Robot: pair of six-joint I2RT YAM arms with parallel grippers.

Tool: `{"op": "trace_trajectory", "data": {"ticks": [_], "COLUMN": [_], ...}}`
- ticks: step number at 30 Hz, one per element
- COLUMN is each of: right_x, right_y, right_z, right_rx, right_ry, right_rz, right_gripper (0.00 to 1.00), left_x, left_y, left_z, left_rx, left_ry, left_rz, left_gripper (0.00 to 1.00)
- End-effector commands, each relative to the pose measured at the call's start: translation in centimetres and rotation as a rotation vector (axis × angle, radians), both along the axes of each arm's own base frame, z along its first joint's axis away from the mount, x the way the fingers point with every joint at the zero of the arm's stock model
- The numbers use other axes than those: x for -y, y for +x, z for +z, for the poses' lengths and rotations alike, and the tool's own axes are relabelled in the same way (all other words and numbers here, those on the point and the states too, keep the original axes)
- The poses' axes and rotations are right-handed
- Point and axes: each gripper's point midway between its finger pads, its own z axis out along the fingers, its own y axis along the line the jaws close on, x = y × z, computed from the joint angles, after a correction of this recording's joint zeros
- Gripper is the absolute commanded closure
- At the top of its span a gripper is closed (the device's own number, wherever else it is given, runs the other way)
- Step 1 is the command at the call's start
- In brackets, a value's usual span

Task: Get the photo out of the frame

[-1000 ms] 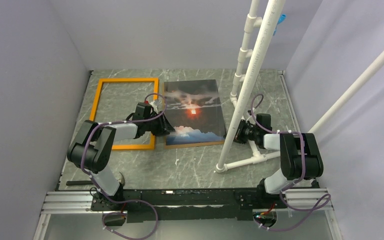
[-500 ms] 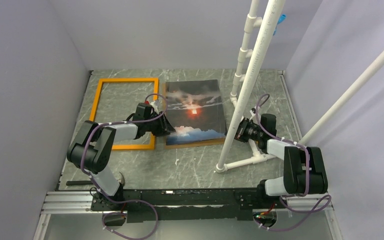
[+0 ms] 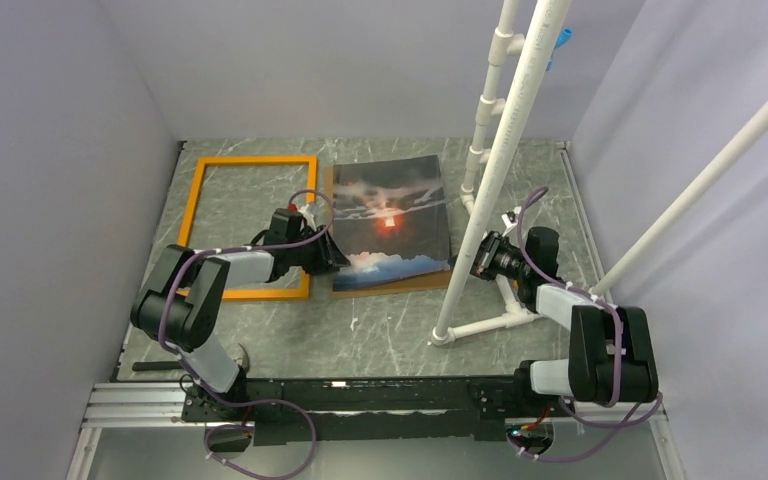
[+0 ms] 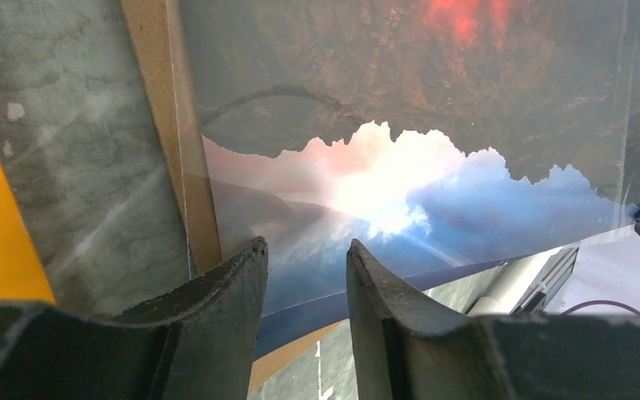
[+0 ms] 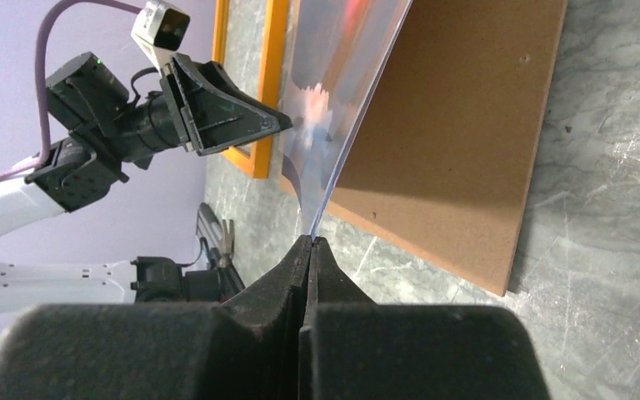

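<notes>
The photo (image 3: pixel 390 220) lies outside the frame (image 3: pixel 257 160), just right of it on the table (image 3: pixel 400 330). The right wrist view shows it partly raised off the brown backing board (image 5: pixel 458 142), with its near corner pinched between the closed fingers of the right gripper (image 5: pixel 310 247). Only the left wrist view shows the left gripper (image 4: pixel 307 260) with its fingers apart and nothing clamped, the photo's near edge just beyond them. From above, both pairs of fingertips are too small to read, and a white pipe (image 3: pixel 491 180) crosses in front of the right one.
</notes>
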Motion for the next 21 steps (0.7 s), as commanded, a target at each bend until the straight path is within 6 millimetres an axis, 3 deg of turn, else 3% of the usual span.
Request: {"op": "trace_trajectory", "data": {"ticks": [1,14,17,19,21], "right_x": [0.6,1.0,1.9,2.9,3.7], "right_y": [0.8,2.0,2.5,2.7,2.7], "right_z": [2.2,7.0,6.3,4.7,3.1], "right_rx": [0.086,0.172,0.131,0.082,0.046], "right_ry": [-0.062,-0.138,-0.184,-0.239,-0.28], "right_rz": [0.006,0.018,-0.037,-0.094,-0.137], "right_gripper": [1.0,1.0,1.0,1.0,0.91], "left_x": [-1.7,-1.5,-1.4,-1.2,-0.9], "left_y": [-2.2,-3.1,-3.0,-2.7,-2.3], "left_z": [-3.0,-3.8,-3.4,-2.7,-1.6], "left_rx": [-0.089,-0.104,-0.099,-0.085,-0.065], "left_ry": [0.087,0.051,0.051,0.043,0.032], "left_rz": [0.013,0.019,0.012,0.004,-0.012], "left_gripper": [0.54,0.54,0.52,0.47,0.42]}}
